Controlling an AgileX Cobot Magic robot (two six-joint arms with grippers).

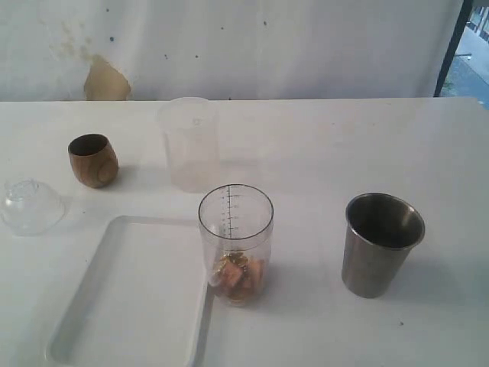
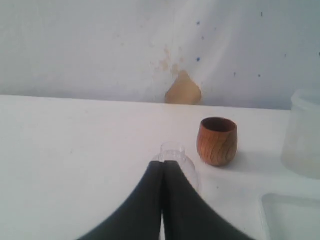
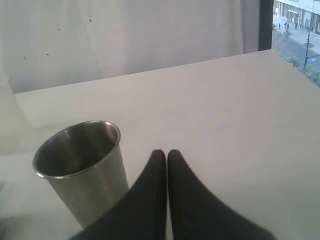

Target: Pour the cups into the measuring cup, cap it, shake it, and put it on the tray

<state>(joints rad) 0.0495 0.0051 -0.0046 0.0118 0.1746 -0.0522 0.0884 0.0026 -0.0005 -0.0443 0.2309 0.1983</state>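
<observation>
Both grippers have their dark fingers pressed together: the left gripper (image 2: 162, 165) hangs low over the white table (image 1: 321, 145), and the right gripper (image 3: 166, 154) does the same on the other side. Neither shows in the exterior view.

A shallow white rectangular tray (image 1: 80, 294) with rounded corners and a raised rim lies at the near left of the table. Behind it, toward the wall, stands a frosted, milky plastic cup (image 1: 189, 145). The clear, straight-sided plastic measuring cup (image 1: 236, 229) with a black printed scale stands upright and uncapped just beside the tray's right rim, with brownish-yellow pieces (image 1: 238, 279) heaped at its bottom. Well to its right the tapered brushed stainless-steel tumbler (image 1: 380, 245) stands upright, close beside the right gripper's fingers. The small, rounded brown wooden cup (image 1: 92, 160) stands upright at the far left, apart from the tray. The clear domed lid (image 1: 30, 206) rests on the table near the wooden cup, just beyond the left gripper's fingertips in the left wrist view.
</observation>
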